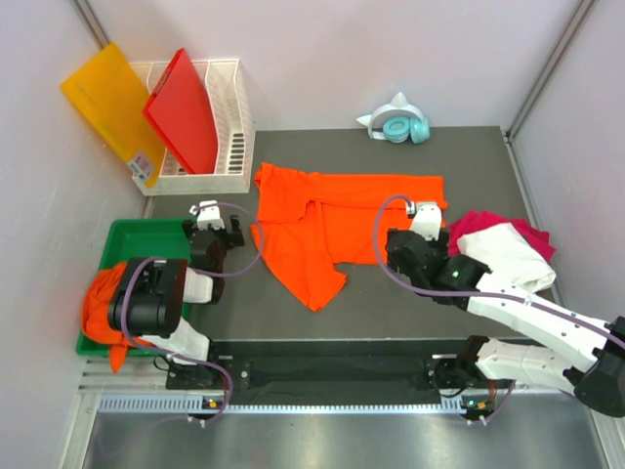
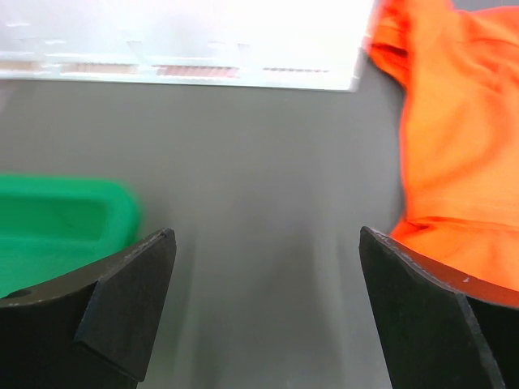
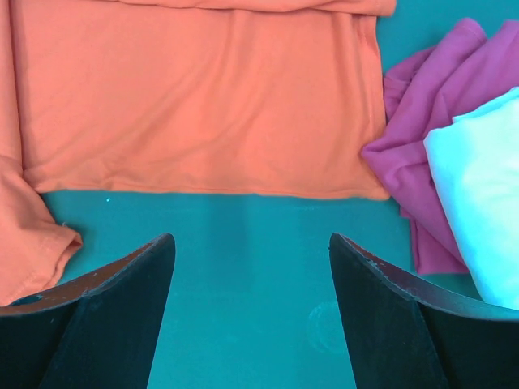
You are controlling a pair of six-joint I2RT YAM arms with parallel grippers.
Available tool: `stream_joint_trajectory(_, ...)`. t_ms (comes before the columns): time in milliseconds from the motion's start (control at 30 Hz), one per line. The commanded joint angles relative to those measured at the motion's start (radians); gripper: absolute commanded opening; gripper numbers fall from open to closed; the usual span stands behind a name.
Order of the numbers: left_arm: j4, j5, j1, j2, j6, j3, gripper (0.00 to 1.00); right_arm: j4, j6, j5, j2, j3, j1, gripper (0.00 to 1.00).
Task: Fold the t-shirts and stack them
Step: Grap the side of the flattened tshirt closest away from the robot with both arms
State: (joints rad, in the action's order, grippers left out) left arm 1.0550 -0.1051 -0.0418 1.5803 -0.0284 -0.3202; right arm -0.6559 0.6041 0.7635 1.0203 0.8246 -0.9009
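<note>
A bright orange cloth t-shirt lies partly spread on the dark grey tabletop, with pale white walls all round. The left gripper hovers just beside its left edge. The right gripper hovers just off its hem. Both gape wide, holding nothing.

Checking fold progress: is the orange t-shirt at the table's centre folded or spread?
Partly folded: the orange t-shirt lies flat with layers overlapping, yet one flap juts out unfolded.
</note>
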Motion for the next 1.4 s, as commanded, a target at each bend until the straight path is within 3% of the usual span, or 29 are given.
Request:
stream_joint_trajectory(0, 0.187, -0.330, -0.084, -0.014, -0.027, 0.069, 0.99, 0.001, -0.029, 0.031, -0.002, 0.051, -0.012, 0.77)
stream_joint_trajectory(100, 0.272, -0.334, -0.116, -0.037, 0.007, 0.124, 0.99, 0.007, -0.043, 0.033, 0.012, 0.059, -0.013, 0.77)
stream_joint_trajectory(433, 0.269, -0.386, -0.132, -0.051, 0.057, 0.103, 0.99, 0.021, -0.073, 0.027, 0.043, 0.076, -0.013, 0.77)
stream_joint_trajectory(467, 0.179, -0.439, -0.162, -0.069, 0.061, 0.064, 0.99, 0.021, -0.075, 0.026, 0.046, 0.080, -0.013, 0.77)
stream_joint_trajectory(500, -0.103, -0.415, -0.167, -0.132, 0.061, 0.012, 0.99, 0.019, -0.078, 0.026, 0.050, 0.080, -0.012, 0.77)
stream_joint_trajectory(533, -0.228, -0.389, -0.167, -0.155, 0.055, -0.102, 0.99, 0.021, -0.079, 0.026, 0.050, 0.080, -0.012, 0.77)
stream_joint_trajectory(667, -0.488, -0.481, -0.265, -0.209, -0.036, -0.281, 0.99, 0.035, -0.090, 0.028, 0.054, 0.080, -0.012, 0.77)
stream_joint_trajectory(700, -0.575, -0.570, -0.294, -0.236, -0.071, -0.374, 0.99, 0.038, -0.089, 0.028, 0.052, 0.080, -0.012, 0.77)
stream_joint_trajectory(733, -0.839, -0.617, -0.329, -0.247, -0.190, -0.435, 0.99, 0.039, -0.087, 0.028, 0.052, 0.082, -0.013, 0.77)
stream_joint_trajectory(800, -1.020, -0.680, -0.465, -0.243, -0.225, -0.584, 0.99, 0.050, -0.087, 0.028, 0.044, 0.076, -0.013, 0.77)
stream_joint_trajectory(900, -1.211, -0.966, -0.715, -0.185, -0.134, -0.673, 0.99, 0.062, -0.095, 0.033, 0.035, 0.067, -0.010, 0.77)
stream_joint_trajectory(933, -1.271, -1.119, -0.768, -0.168, -0.213, -0.697, 0.99, 0.065, -0.102, 0.037, 0.034, 0.065, -0.012, 0.77)
stream_joint_trajectory(1000, -1.696, -1.211, -0.875, -0.109, -0.508, -0.837, 0.99, 0.078, -0.110, 0.049, 0.027, 0.061, -0.010, 0.77)
stream_joint_trajectory(1033, -1.891, -1.193, -0.891, -0.086, -0.956, -0.900, 0.99, 0.081, -0.119, 0.053, 0.024, 0.059, -0.010, 0.77)
stream_joint_trajectory(1067, -2.058, -1.095, -0.895, -0.051, -1.105, -0.943, 0.99, 0.087, -0.124, 0.056, 0.021, 0.051, -0.012, 0.77)
stream_joint_trajectory(1100, -2.137, -1.029, -0.897, -0.046, -1.170, -0.968, 0.99, 0.097, -0.127, 0.057, 0.015, 0.050, -0.009, 0.78)
stream_joint_trajectory(1167, -2.135, -0.894, -0.917, -0.049, -1.217, -0.948, 0.99, 0.104, -0.138, 0.057, 0.011, 0.047, -0.006, 0.77)
stream_joint_trajectory(1233, -2.121, -0.852, -0.946, -0.078, -1.275, -0.883, 0.99, 0.113, -0.141, 0.057, 0.006, 0.044, -0.003, 0.78)
stream_joint_trajectory(1300, -2.095, -0.782, -0.974, -0.130, -1.303, -0.803, 0.83, 0.121, -0.142, 0.054, -0.002, 0.038, -0.001, 0.78)
stream_joint_trajectory(1367, -2.020, -0.713, -0.992, -0.201, -1.292, -0.749, 0.74, 0.124, -0.138, 0.053, -0.005, 0.030, 0.002, 0.78)
